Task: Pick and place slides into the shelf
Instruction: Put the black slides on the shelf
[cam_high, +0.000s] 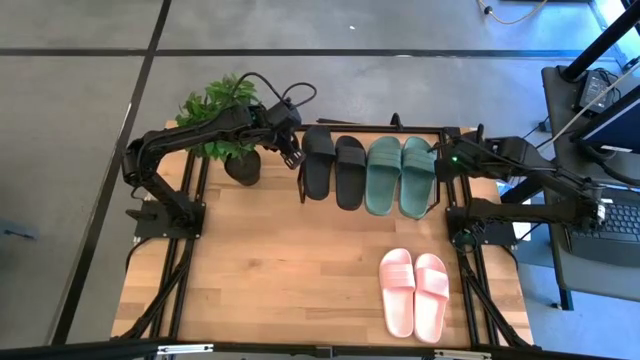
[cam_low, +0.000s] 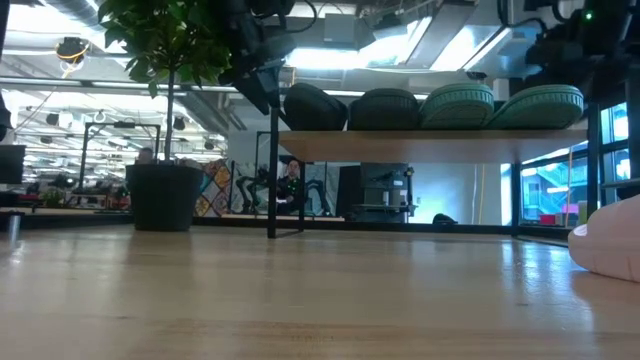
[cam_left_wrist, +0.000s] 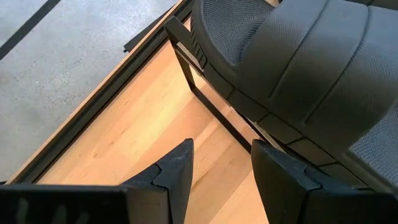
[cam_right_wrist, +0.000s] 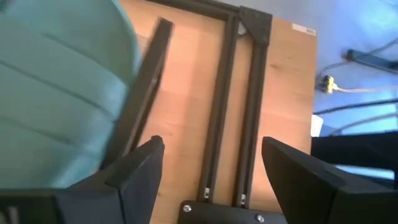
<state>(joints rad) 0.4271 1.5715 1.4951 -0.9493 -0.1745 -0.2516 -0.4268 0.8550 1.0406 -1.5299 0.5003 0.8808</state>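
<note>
A wooden table (cam_high: 280, 270) on a grey floor, with a shelf (cam_low: 430, 145) at its far edge.

Four slides lie side by side on the shelf: the black pair (cam_high: 333, 166) left, the green pair (cam_high: 400, 175) right, ribbed straps up. The pink pair (cam_high: 414, 292) lies on the table near the right front, side by side. A potted plant (cam_high: 225, 125) stands just left of the shelf. The left gripper (cam_high: 291, 152) hangs released beside the black slides; the right gripper (cam_high: 443, 160), also released, is beside the green ones.
</note>
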